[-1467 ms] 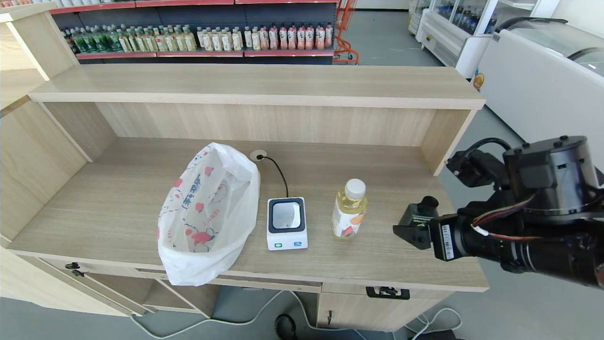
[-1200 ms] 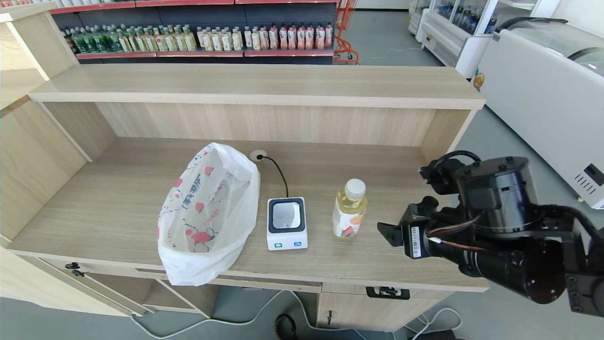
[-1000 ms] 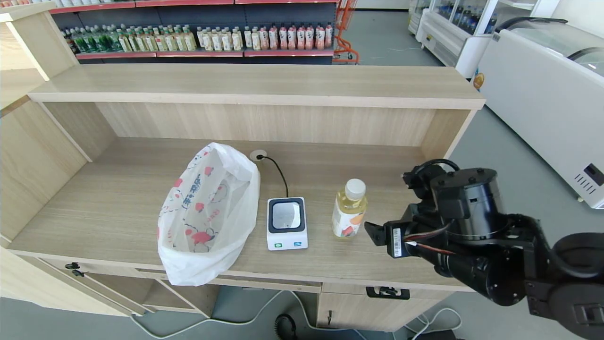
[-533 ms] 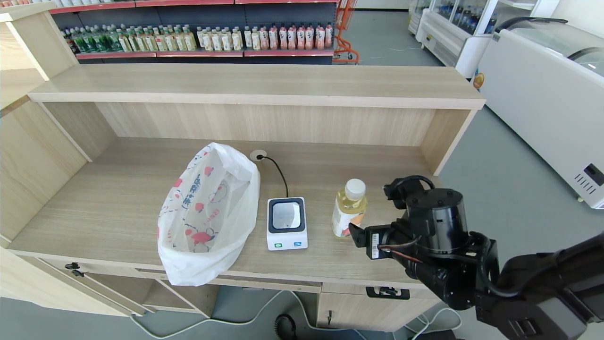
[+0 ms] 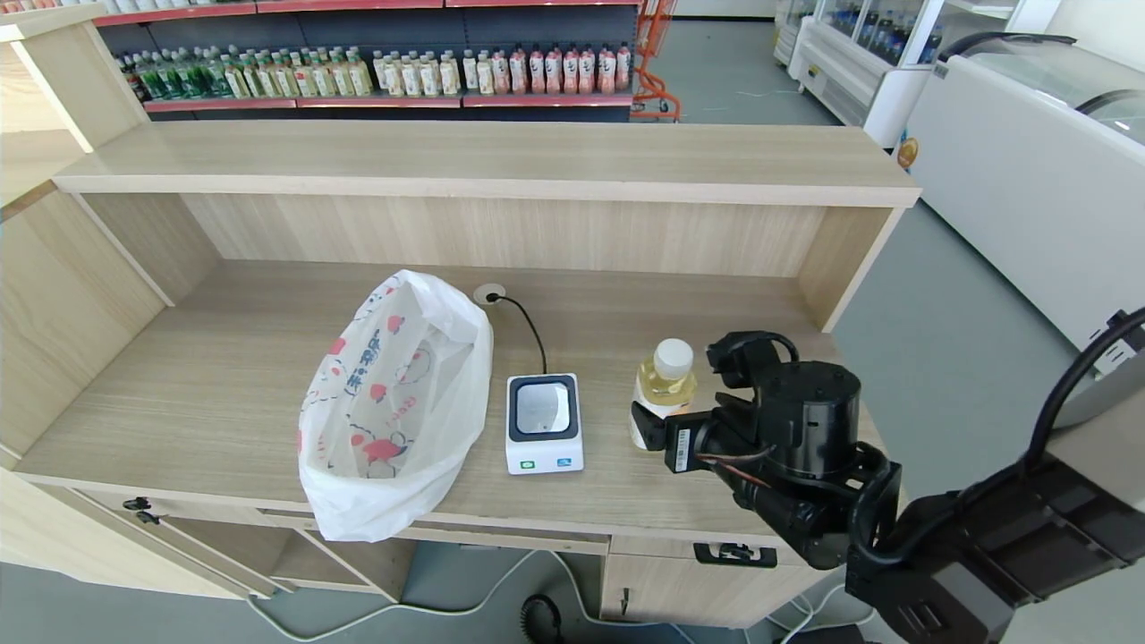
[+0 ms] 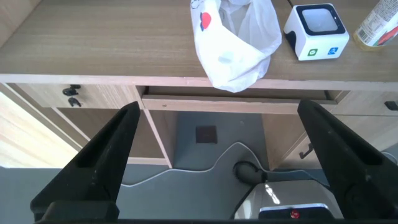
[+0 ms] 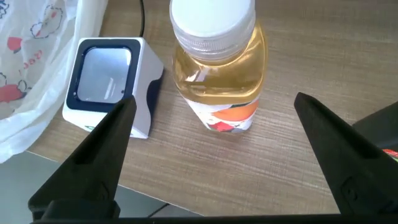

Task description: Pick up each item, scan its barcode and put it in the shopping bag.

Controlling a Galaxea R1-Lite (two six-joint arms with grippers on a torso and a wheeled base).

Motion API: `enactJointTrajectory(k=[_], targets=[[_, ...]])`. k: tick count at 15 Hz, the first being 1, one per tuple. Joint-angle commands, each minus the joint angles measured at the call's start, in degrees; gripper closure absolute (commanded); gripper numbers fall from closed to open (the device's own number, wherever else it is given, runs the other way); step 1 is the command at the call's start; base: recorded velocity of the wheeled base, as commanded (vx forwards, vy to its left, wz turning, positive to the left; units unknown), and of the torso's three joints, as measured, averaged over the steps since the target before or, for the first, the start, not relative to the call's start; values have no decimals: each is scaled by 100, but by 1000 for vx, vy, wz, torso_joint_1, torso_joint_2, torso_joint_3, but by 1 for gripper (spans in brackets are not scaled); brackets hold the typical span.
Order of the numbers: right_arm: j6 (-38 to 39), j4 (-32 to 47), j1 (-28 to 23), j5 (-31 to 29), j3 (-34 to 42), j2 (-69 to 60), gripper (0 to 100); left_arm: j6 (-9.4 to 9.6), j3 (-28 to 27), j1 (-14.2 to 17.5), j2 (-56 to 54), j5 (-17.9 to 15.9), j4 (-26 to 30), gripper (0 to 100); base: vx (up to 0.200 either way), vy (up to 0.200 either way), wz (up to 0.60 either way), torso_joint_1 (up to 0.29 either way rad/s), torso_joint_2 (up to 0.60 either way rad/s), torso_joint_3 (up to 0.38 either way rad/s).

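Counter (image 5: 224, 376) — right claw (image 7: 211, 106) has slid in, spread astride the bottle (image 7: 217, 56), scanner (image 5: 543, 420) just beside; left claw (image 6: 217, 107) spread, off the front edge.

1. We are in a shop, at its checkout.
2. Beyond the table (image 5: 224, 385), which has a raised ledge along its far side, we see long shelves (image 5: 376, 105) lined with rows of bottles (image 5: 402, 73), all facing outward as goods for sale.
3. To the right stand a white chest freezer (image 5: 1011, 161) with a curved glass lid and a glass-fronted cooler (image 5: 859, 40) stocked with drinks.
4. On the table sit a corded barcode scanner (image 5: 543, 422) and an open plastic shopping bag (image 5: 394, 402).
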Motion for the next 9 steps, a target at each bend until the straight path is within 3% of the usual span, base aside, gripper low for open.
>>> enactJointTrajectory(k=[1, 9], targets=[[-62, -161, -43, 38, -104, 326, 0, 0, 0, 0, -2, -1, 2, 0, 0, 0, 0, 0, 0, 0], [-335, -565, -43, 47, -781, 1152, 0, 0, 0, 0, -2, -1, 2, 0, 0, 0, 0, 0, 0, 0]])
